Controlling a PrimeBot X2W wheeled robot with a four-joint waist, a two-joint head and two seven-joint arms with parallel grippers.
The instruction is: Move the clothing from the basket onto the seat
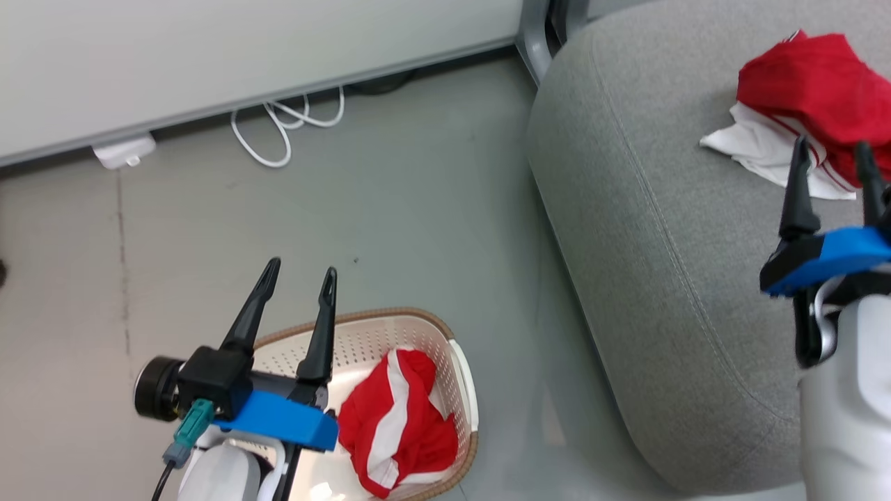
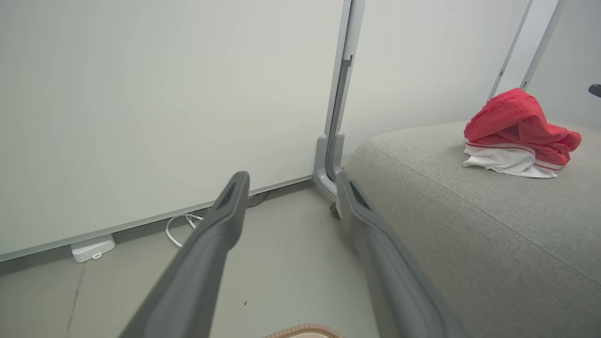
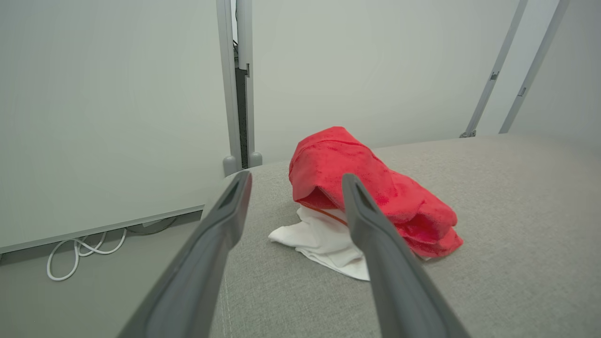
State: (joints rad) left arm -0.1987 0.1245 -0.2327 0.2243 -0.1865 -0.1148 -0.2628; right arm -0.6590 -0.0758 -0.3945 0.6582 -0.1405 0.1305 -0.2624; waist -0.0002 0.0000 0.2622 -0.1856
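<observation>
One red and white garment lies crumpled in the cream basket at the bottom of the head view. A second red garment with a white panel rests on the grey seat, also seen in the left wrist view and the right wrist view. My left gripper hangs open above the basket's left side, holding nothing. My right gripper stands open over the seat, just short of the garment there, its fingers bare.
A white cable loops on the grey floor by the pale wall panel, next to a small white box. A grey metal post stands at the seat's far corner. Bare floor lies between basket and seat.
</observation>
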